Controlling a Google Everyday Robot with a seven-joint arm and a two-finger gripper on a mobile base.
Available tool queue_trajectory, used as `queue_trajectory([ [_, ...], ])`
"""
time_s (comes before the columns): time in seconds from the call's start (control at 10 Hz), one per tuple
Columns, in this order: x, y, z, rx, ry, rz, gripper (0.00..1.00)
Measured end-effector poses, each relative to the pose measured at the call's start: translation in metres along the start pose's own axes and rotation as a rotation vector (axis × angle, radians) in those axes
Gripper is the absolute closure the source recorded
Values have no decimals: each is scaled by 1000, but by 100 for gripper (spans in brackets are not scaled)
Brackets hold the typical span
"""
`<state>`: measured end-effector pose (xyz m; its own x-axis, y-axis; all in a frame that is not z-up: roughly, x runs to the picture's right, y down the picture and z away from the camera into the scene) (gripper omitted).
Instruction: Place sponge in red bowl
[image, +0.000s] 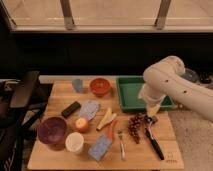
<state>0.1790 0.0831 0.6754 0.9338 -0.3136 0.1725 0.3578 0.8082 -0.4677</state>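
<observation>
The sponge (100, 147), a light blue-grey speckled block, lies near the front edge of the wooden table (55, 97), in front of the middle. The small orange-red bowl (100, 86) stands at the back of the table, left of the green tray (131, 100). My gripper (152, 116) hangs below the white arm (167, 82) at the right, over the tray's front right corner and above a bunch of grapes (135, 125). It is well to the right of both the sponge and the red bowl.
A purple bowl (52, 131), white cup (75, 142), orange fruit (81, 124), flat blue-grey pad (90, 109), small blue-grey cup (77, 85), black bar (71, 108), yellow pieces (106, 119), fork (121, 142) and black-handled tool (155, 142) lie on the table. A dark chair (17, 100) stands at the left.
</observation>
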Motion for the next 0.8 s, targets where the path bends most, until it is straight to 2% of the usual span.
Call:
queue_trajectory([
  [0.2, -48, -12, -5, 2, -60, -119, 35],
  [0.3, -59, -13, -6, -4, -76, -141, 35],
  [0.7, -56, -11, -6, -10, -70, -137, 35],
  [0.8, -58, -12, -5, -11, -80, -145, 35],
])
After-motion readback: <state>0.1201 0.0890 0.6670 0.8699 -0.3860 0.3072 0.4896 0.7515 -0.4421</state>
